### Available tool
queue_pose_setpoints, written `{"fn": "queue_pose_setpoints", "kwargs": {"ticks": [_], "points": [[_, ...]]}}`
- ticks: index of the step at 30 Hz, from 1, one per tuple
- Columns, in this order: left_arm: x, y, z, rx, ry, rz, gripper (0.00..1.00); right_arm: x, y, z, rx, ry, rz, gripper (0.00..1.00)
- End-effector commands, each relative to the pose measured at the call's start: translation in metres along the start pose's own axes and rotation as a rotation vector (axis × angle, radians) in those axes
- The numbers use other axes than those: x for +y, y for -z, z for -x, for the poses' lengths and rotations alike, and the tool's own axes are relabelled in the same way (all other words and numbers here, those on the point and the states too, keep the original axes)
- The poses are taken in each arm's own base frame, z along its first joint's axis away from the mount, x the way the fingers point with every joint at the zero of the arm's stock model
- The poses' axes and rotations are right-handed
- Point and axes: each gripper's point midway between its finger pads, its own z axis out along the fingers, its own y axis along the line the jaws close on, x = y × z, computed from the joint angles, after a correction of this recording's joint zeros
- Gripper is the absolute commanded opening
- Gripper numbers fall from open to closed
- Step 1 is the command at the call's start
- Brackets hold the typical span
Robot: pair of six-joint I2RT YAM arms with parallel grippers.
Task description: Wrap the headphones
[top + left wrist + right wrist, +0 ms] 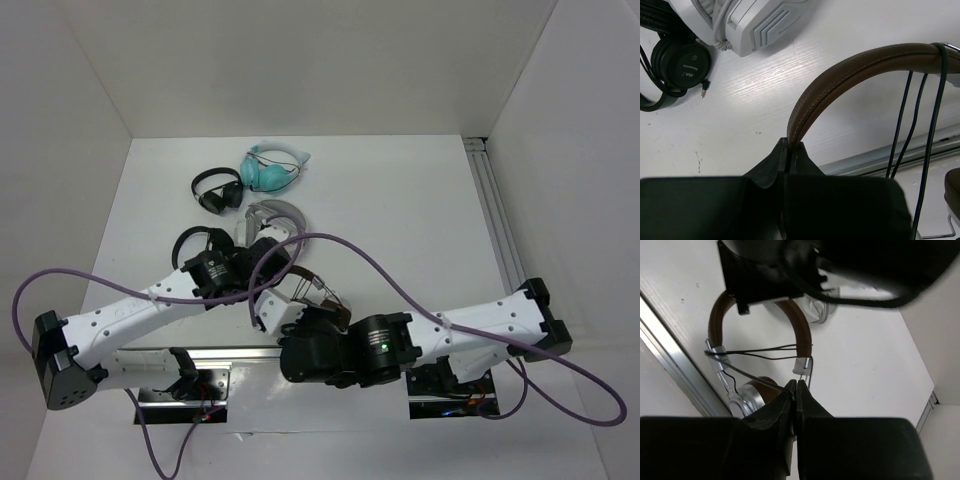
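Note:
The headphones (312,283) have a brown headband, silver yokes and a brown-and-silver earcup (752,392). They are held up between both grippers at the near middle of the table. My left gripper (790,146) is shut on the headband (850,62); it also shows in the top view (283,262). The thin dark cable (760,351) runs in strands across the headband's arch, and also shows in the left wrist view (935,125). My right gripper (796,385) is shut just below one yoke, with the cable pinched at its tips; the top view (318,308) shows it too.
Teal headphones (268,170) and a black pair (218,190) lie at the back. Another black pair (680,65) and a grey-white pair (275,213) lie beside my left gripper. An aluminium rail (670,360) runs under the headphones, and another rail (495,215) runs along the right wall.

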Motion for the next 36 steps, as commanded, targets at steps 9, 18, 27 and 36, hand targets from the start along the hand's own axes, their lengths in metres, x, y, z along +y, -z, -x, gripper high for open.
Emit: {"fn": "queue_pose_setpoints", "kwargs": {"ticks": [9,18,27,36], "points": [[-0.017,0.019,0.003,-0.070,-0.057,-0.176,0.00,-0.061,0.010,0.015,-0.169,-0.273,-0.021,0.09],[-0.021,0.040,0.007,-0.132,-0.072,-0.242,0.00,-0.072,-0.036,-0.027,-0.130,-0.312,-0.019,0.02],[-0.023,0.058,0.008,-0.178,-0.093,-0.320,0.00,-0.091,-0.064,-0.059,-0.113,-0.343,0.024,0.02],[-0.027,0.071,0.019,-0.238,-0.082,-0.375,0.00,-0.094,-0.081,-0.069,-0.092,-0.355,0.057,0.15]]}}
